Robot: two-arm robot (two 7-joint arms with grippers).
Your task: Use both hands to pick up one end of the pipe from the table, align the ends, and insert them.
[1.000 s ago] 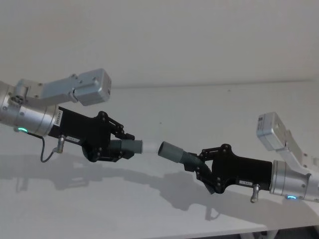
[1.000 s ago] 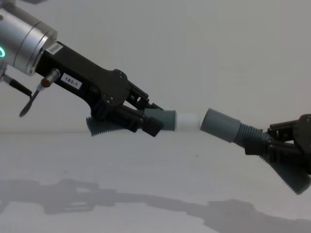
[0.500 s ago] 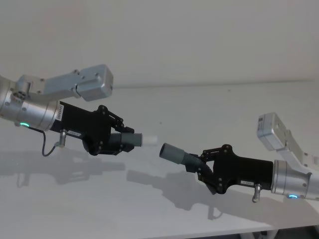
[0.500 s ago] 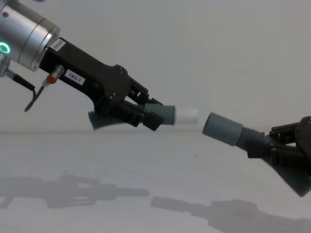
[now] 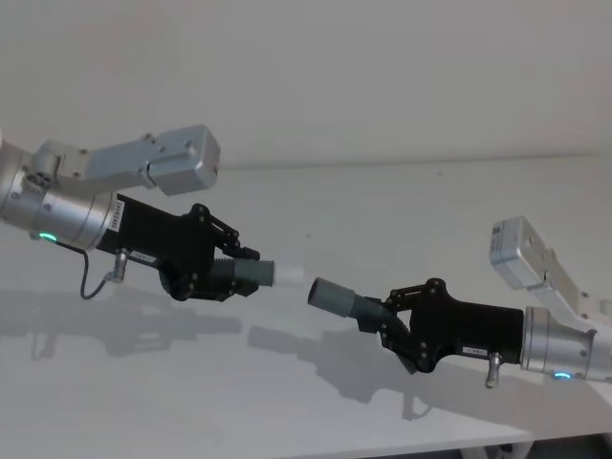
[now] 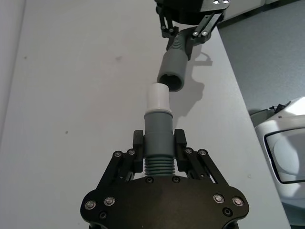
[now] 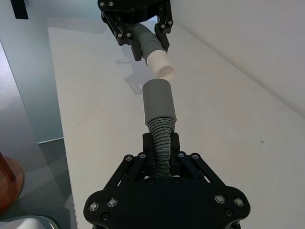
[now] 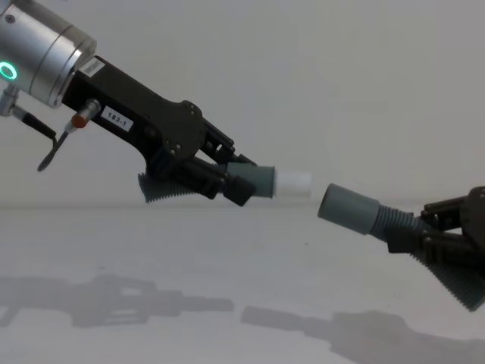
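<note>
Both hands hold the pipe above the table [image 5: 402, 206]. My left gripper [image 5: 232, 273] is shut on the smooth collar of one dark grey piece [image 8: 260, 182], whose narrow white tip [image 8: 293, 182] points toward the right. My right gripper [image 5: 384, 321] is shut on the ribbed part of the other piece [image 5: 359, 308]. Its wide grey socket mouth [image 8: 346, 210] faces the tip. The ends are apart, with a small gap, and the socket sits a little lower than the tip. The left wrist view has tip [image 6: 157, 98] and socket [image 6: 171, 72] nearly in line.
The white table [image 8: 227, 265] carries only the arms' shadows. Its front edge [image 5: 535, 442] runs past the lower right. A pale wall rises behind the table. Beyond the table's side edge a grey floor [image 6: 267, 62] and a white device [image 6: 286, 148] lie below.
My left gripper has risen slightly with its piece. The right gripper's socket has dropped a little, so the ends that nearly met now stand apart.
</note>
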